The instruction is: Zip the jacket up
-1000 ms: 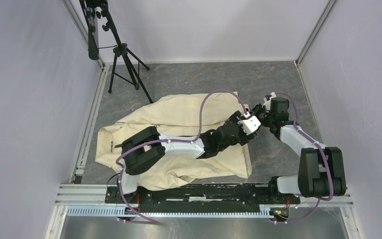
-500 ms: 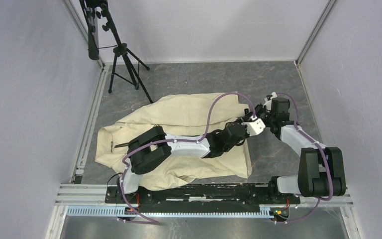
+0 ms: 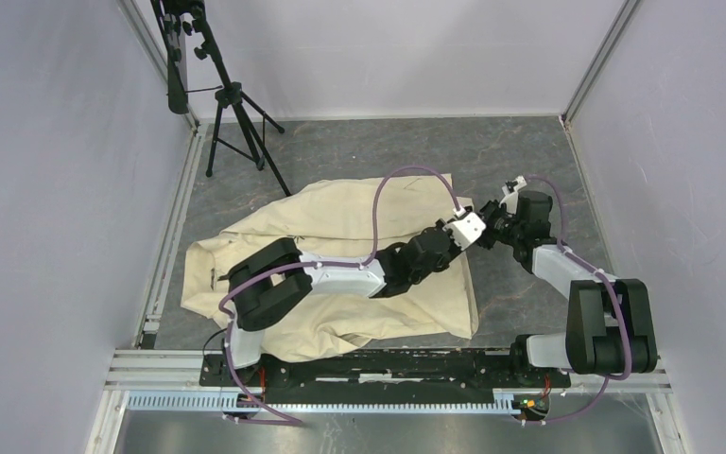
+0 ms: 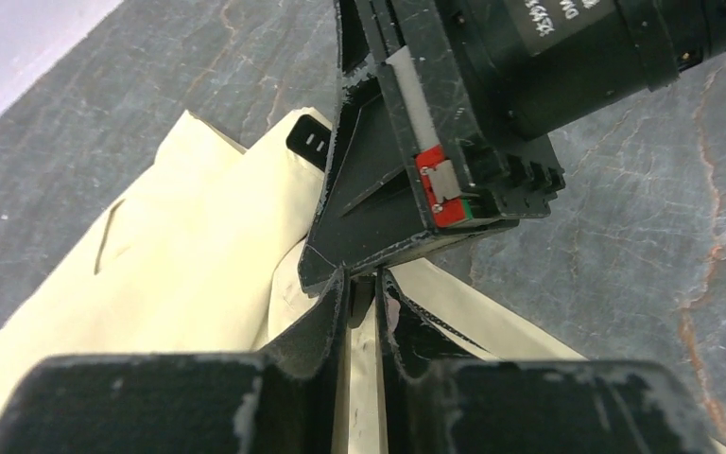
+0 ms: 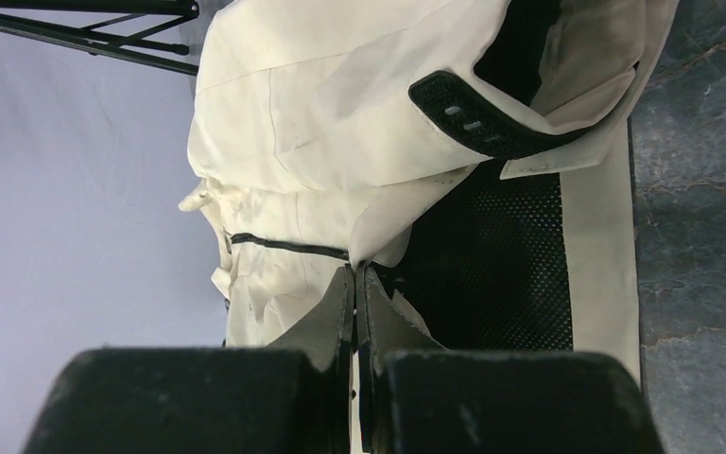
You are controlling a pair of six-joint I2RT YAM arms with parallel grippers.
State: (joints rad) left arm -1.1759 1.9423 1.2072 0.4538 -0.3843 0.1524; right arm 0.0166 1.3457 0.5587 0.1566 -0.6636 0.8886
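Note:
The cream jacket (image 3: 340, 222) lies wrinkled across the grey table, its hem end toward the right. Both grippers meet at that right edge. My left gripper (image 3: 480, 234) (image 4: 363, 284) has its fingers drawn in to a narrow gap, pinching a small dark zipper pull (image 4: 361, 298) and a strip of cream fabric. Directly in front of it, my right gripper (image 3: 493, 225) (image 5: 354, 274) is shut on the jacket's edge (image 5: 378, 246), where the dark zipper line (image 5: 288, 246) ends. A black hem tag (image 4: 310, 142) shows beside the right gripper's body (image 4: 406, 189). Black mesh lining (image 5: 492, 265) is exposed.
A black tripod (image 3: 232, 113) stands at the back left. Pale walls close in the left, right and far sides. A metal rail (image 3: 388, 364) carrying the arm bases runs along the near edge. Bare grey tabletop (image 3: 529, 151) lies right of the jacket.
My left gripper's jaws have drawn in from wide to a narrow gap at the jacket's right edge. The left arm shifted a little; the right gripper stayed shut in place.

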